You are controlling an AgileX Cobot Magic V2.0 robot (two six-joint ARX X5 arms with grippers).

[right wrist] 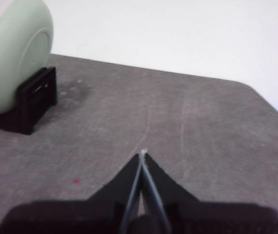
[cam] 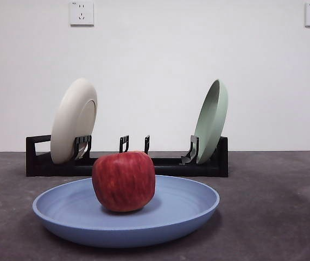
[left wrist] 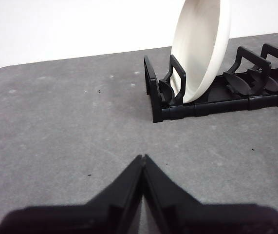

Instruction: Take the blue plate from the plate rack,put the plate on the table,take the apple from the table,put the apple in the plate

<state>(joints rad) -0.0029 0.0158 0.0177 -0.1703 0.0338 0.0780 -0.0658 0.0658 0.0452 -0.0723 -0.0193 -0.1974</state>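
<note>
Apple point(cam: 124, 181) on blue plate point(cam: 126, 220) (both hands elsewhere, closed)

The dark grey table point(cam: 285, 217) carries the blue plate point(cam: 187, 215) in front and the black plate rack point(cam: 220, 163) behind it.

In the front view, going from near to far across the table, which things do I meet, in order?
Blue plate with the apple in it → plate rack, which holds the cream plate and the green plate → wall.
</note>
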